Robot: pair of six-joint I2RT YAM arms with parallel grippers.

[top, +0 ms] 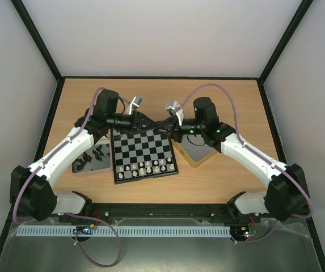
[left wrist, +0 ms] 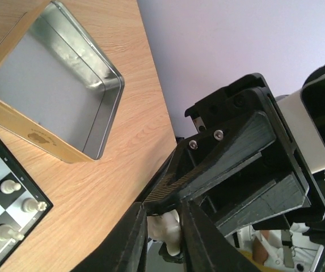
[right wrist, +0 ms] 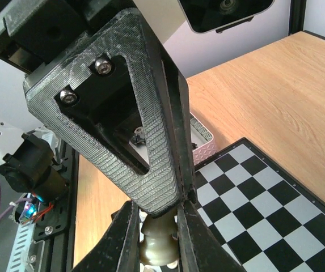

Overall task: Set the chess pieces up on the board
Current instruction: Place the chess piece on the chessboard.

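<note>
Chess pieces (top: 145, 168): cream men stood in the two near rows of the board (top: 142, 148), roughly a dozen, too small to count exactly; black men (top: 91, 156) lay loose in the grey tin (top: 94, 171) just left of the board, several, number not readable; no black men seen on the board, so setup judged under half done; one cream piece (left wrist: 165, 232) hung above the far edge of the board, clamped by both arms at once; left gripper (left wrist: 162, 214) closed on it, right gripper (right wrist: 159, 222) closed on it from the opposite side; judged a hand-over, probably to re-grip it or pass it to the arm with better reach; counted: one board, two tins, the second a gold-rimmed tin (left wrist: 20, 127) right of the board; two arms, both occupied
</note>
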